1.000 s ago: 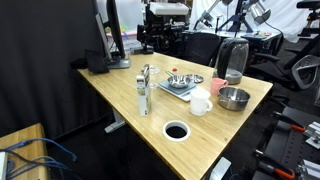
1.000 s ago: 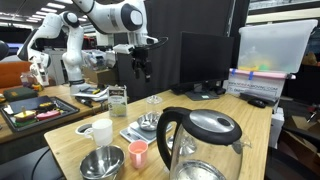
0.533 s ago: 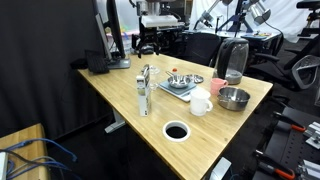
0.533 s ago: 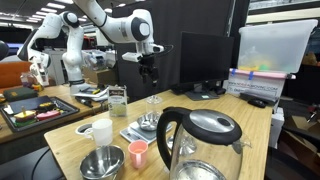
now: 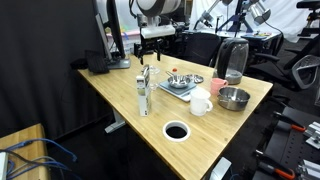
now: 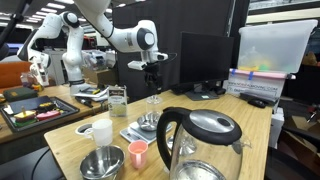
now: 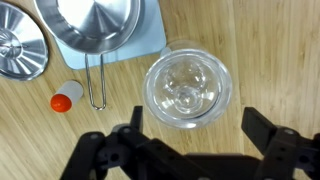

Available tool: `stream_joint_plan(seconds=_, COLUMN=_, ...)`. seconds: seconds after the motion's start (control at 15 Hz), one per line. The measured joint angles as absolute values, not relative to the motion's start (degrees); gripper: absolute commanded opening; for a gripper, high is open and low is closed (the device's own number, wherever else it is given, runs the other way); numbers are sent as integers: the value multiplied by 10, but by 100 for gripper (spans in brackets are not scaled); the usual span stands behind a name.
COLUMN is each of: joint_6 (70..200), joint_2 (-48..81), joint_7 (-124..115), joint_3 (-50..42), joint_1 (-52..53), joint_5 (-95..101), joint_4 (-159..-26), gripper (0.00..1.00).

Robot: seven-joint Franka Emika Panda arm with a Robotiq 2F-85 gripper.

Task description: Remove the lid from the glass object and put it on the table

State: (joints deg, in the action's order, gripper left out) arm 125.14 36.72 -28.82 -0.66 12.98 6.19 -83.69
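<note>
Swinging across and downward since a second ago, the arm is now holding the claw [image 6: 155, 75] directly above the stemmed glass [image 6: 153, 98]. In the wrist view the claw [image 7: 193, 118] is standing released, its two dark fingers [image 7: 135, 122] spreading wide to either side of the glass [image 7: 190, 90] without touching it. The glass is standing upright on the table [image 7: 260, 40] just under the claw, and its mouth is covered by a clear lid.

Outward from the finger on the wrist view's left side, a small white piece with an orange cap [image 7: 65, 97] is lying on the wood. Ahead of that finger, a steel saucepan [image 7: 100, 25] is sitting on a blue-grey tray [image 7: 150, 45], its wire handle [image 7: 97, 82] reaching back toward the claw. Farther out on the same side, a round steel lid [image 7: 20, 45] is lying flat just beside the tray, well apart from the glass.

Well away from the claw in an exterior view, a white cup [image 6: 100, 130], a pink cup [image 6: 138, 153], a metal bowl [image 6: 100, 163] and a glass kettle [image 6: 200, 140] with its own cover seated are standing together.
</note>
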Motion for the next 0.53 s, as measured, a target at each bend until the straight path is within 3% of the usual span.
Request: stream_joint_plan(seconds=0.53, joint_6=1231, joint_2=406, joint_7=-308, joint_3=-19, joint_1=136, joint_5=62, joint_4=-813, gripper=100)
